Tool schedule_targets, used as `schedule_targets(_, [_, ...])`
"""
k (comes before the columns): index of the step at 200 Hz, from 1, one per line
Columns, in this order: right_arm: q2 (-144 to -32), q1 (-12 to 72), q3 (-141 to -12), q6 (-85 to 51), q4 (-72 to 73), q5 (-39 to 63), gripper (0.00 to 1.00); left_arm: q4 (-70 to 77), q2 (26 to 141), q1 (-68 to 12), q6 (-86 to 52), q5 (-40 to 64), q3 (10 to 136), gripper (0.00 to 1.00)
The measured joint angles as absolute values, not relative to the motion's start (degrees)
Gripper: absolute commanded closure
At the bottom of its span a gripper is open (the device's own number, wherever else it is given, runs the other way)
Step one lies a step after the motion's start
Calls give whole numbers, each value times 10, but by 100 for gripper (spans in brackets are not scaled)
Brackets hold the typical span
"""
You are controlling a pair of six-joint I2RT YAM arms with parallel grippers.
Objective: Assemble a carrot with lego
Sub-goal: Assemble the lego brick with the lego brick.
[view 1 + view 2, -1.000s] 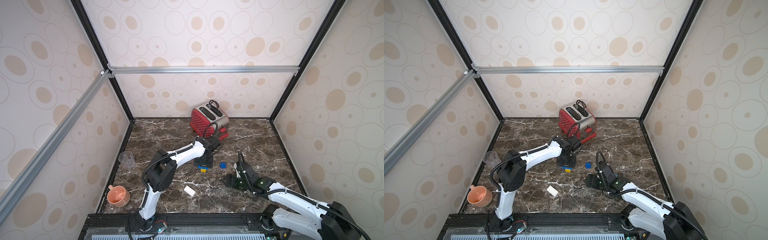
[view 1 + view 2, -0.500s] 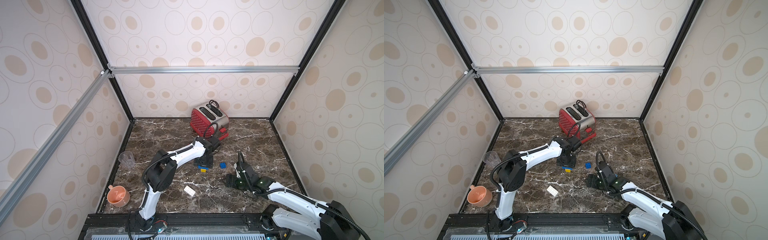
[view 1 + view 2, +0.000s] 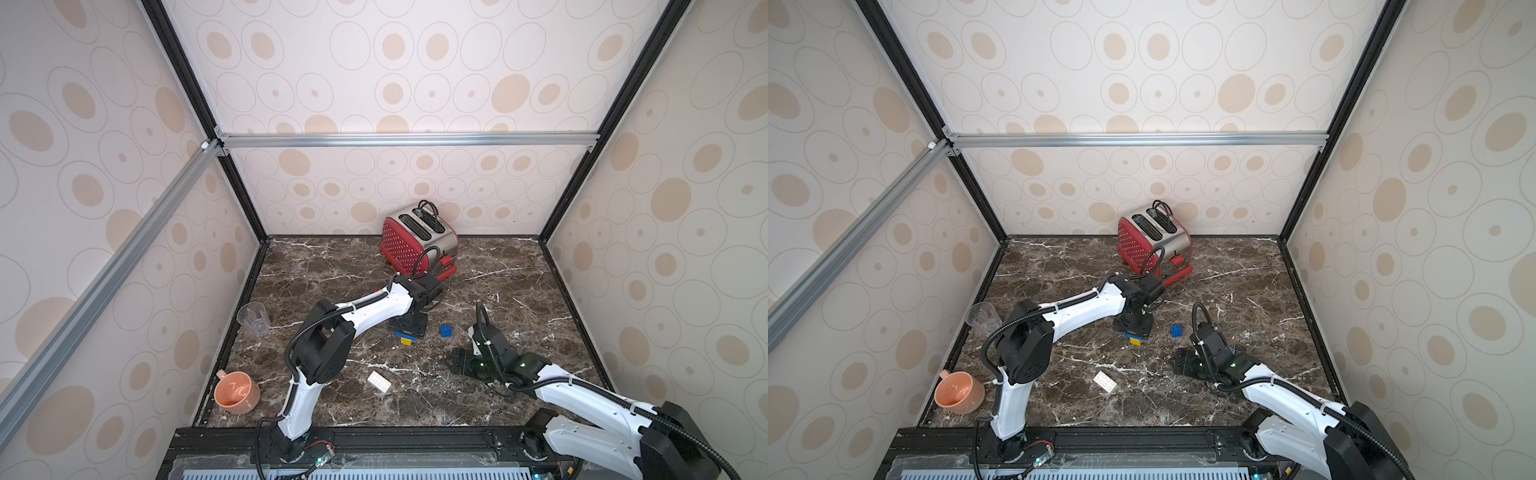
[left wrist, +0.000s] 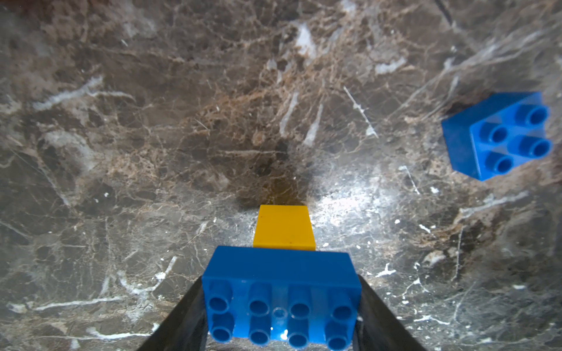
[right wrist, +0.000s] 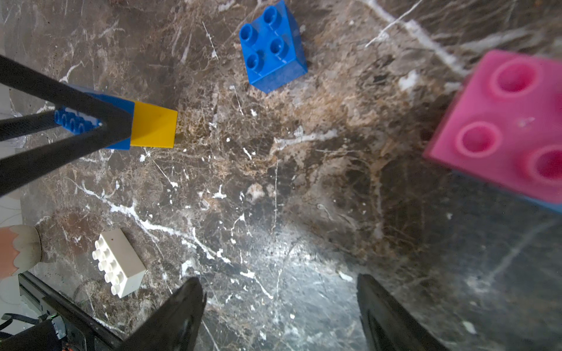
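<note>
- Left gripper [image 4: 281, 304]: clenched on a blue eight-stud brick [image 4: 281, 273], one black finger [image 4: 182, 319] pressed on each short end. The studs face back toward the wrist.
- A yellow brick [image 4: 284, 226] is joined to the blue one's underside and sticks out past the fingertips toward the marble tabletop [image 4: 152, 121]. It hangs just over the stone with a dark shadow under it; contact cannot be told. In both top views the pair peeks out just below the gripper [image 3: 409, 328] [image 3: 1133, 326].
- Right gripper [image 5: 279, 291]: released, jaws standing wide, only bare marble between them. It hovers low, well apart from the left gripper [image 5: 60, 121].
- A loose blue four-stud brick [image 5: 272, 48] stands studs up ahead of the right fingertips, roughly between the two grippers [image 3: 446, 331]. It lies off to one side of the left gripper, near but not touching.
- A white eight-stud brick [image 5: 118, 263] lies flat, studs up, off to the side of the right gripper [image 3: 457, 365] and behind the left gripper, toward the arm bases [image 3: 378, 381].
- A pink brick [image 5: 501, 127] sits close beside the right gripper, large and blurred, studs up. It rests on something blue of which only an edge shows.
- A red toaster [image 3: 415, 241] stands beyond the left gripper at the back wall. A clear tumbler [image 3: 253, 318] and an orange cup [image 3: 237, 392] stand far out on the left arm's side.
</note>
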State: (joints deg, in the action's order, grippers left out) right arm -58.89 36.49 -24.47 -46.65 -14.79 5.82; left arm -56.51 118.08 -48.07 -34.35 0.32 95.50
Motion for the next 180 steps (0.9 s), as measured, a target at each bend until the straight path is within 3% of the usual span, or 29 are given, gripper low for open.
schedule_targets(180, [-589, 359, -255, -460, -175, 57, 17, -590, 1195, -503, -358, -23, 967, 72])
